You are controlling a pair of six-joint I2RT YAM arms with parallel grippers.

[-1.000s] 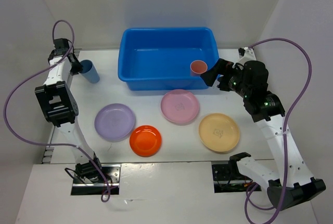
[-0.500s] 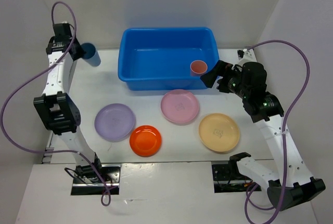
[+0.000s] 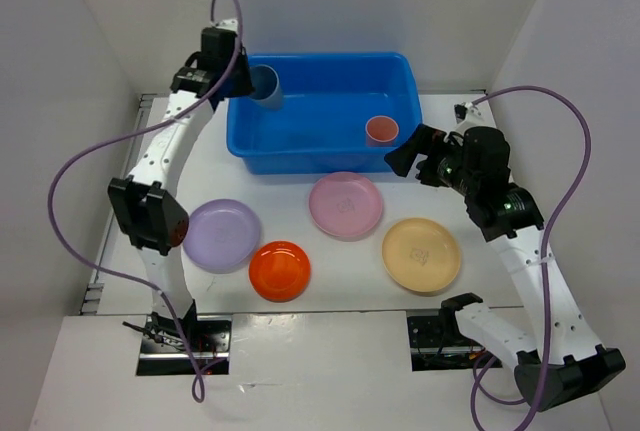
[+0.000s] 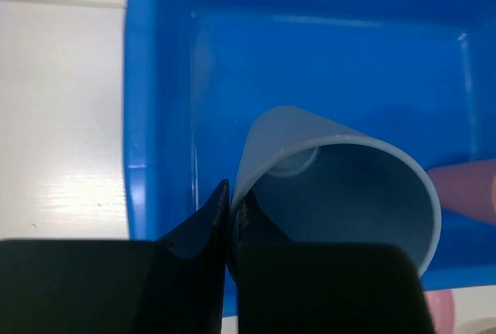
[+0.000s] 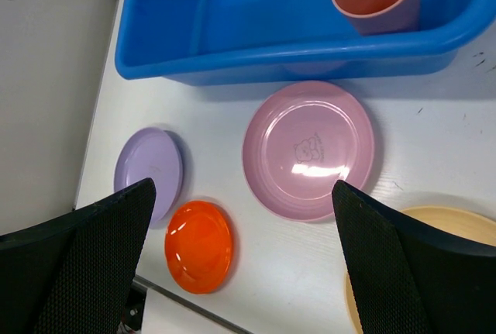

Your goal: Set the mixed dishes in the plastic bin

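Plastic bin [image 3: 300, 156]: a large blue tub that stands at 12 o'clock on the white table [image 3: 340, 296], with its long side facing the arms.
Left gripper [image 3: 250, 79]: it hangs over the 10 o'clock corner of the bin. In the left wrist view the two black fingers [image 4: 209, 222] are pressed together on the wall of the light-blue cup [image 4: 341, 187], so it grips this cup by the rim.
Light-blue cup, position: it is in the air above the bin's rim and tilted. Its mouth faces the wrist camera and the blue floor of the bin shows below it.
Salmon-pink cup [image 3: 381, 130]: it stands upright inside the bin, close to the 3 o'clock wall, with the mouth up.
Right gripper [image 3: 402, 156]: it is outside the bin, at 4 o'clock from it and near the corner. Its fingers are spread wide and nothing is between them.
Pink plate [image 3: 346, 204]: it lies flat on the table at 6 o'clock from the bin, near its front wall.
Tan-yellow plate [image 3: 421, 254]: at 4 o'clock from the pink plate, just beside it.
Orange plate [image 3: 280, 270]: the smaller one, at 8 o'clock from the pink plate.
Lavender plate [image 3: 221, 234]: at 10 o'clock from the orange plate and just beside it. I cannot tell if the two rims touch.
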